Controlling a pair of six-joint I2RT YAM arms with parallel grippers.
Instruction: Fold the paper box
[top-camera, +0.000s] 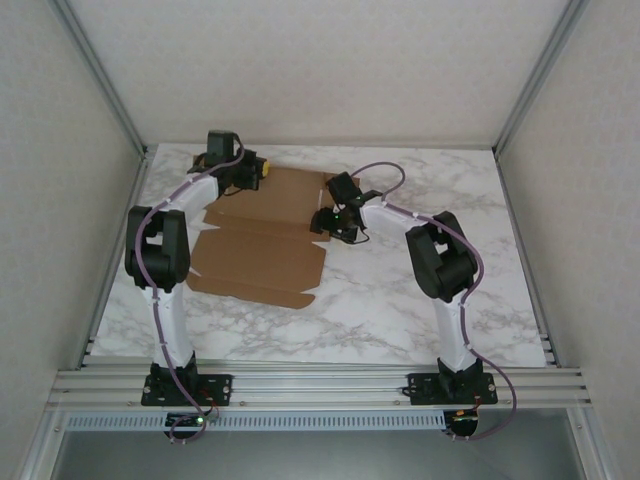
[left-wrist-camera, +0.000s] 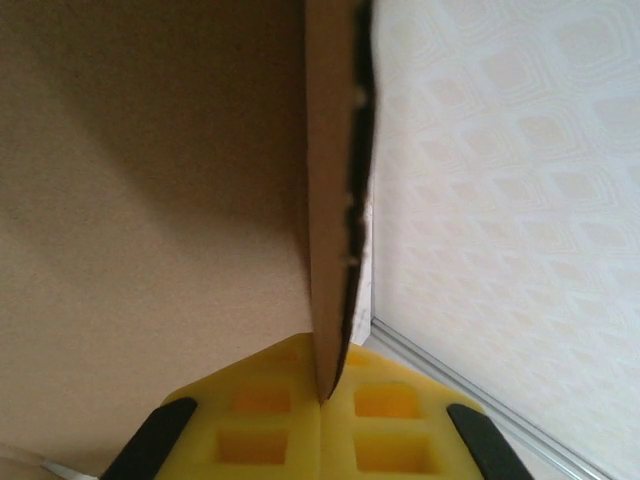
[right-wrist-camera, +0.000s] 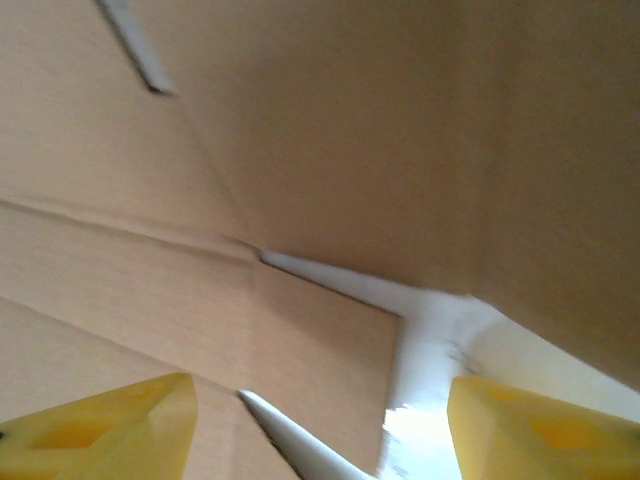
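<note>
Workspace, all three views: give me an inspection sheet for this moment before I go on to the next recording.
Surface: white marble-patterned table.
Job's things: paper box, plain brown, lying largely unfolded with creases and flaps showing.
Clutter: nothing seen.
Grippers: left tool shut on the far edge of the paper box, a little left of the middle; right tool open above a flap on the box's right side, holding nothing.
Cables: purple cables run along both arms, with a loose loop by the right wrist.
Surroundings: white patterned walls on three sides; aluminium frame rail at the near edge.
</note>
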